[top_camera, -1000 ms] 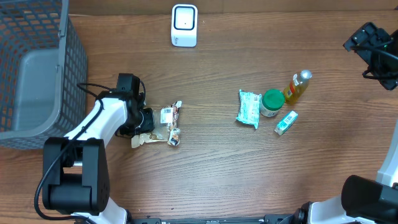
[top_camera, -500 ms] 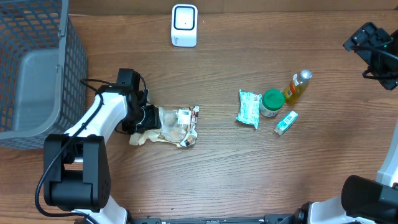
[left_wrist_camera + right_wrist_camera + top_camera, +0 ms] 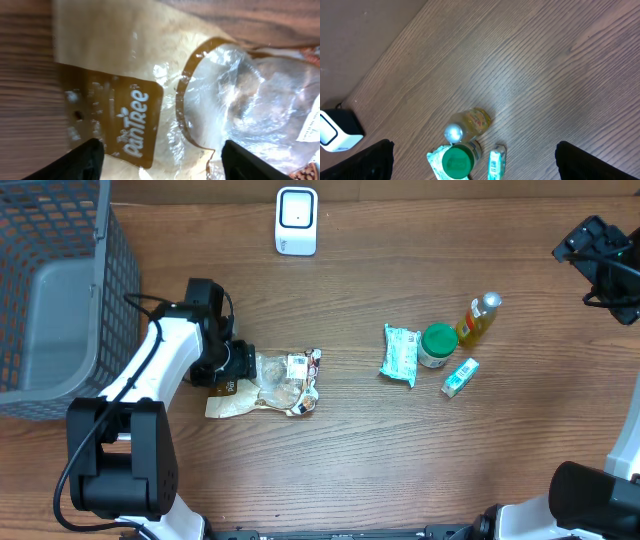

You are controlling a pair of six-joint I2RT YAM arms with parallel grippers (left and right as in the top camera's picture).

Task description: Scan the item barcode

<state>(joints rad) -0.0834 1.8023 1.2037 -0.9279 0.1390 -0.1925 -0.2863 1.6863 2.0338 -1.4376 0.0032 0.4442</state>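
Brown-and-clear plastic snack bag (image 3: 262,385) flat on the wooden desk (image 3: 350,450), well below the white scanner (image 3: 296,221). Left end effector (image 3: 232,370) at the bag's brown end, jaws spread, gripping nothing. Right end effector (image 3: 598,252) up at the far right edge, wide open and empty, apart from the bottle (image 3: 479,318), jar (image 3: 437,345) and green packet (image 3: 400,354).

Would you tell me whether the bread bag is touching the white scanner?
Apart. In the overhead view a broad stretch of bare table separates the bread bag from the white scanner.
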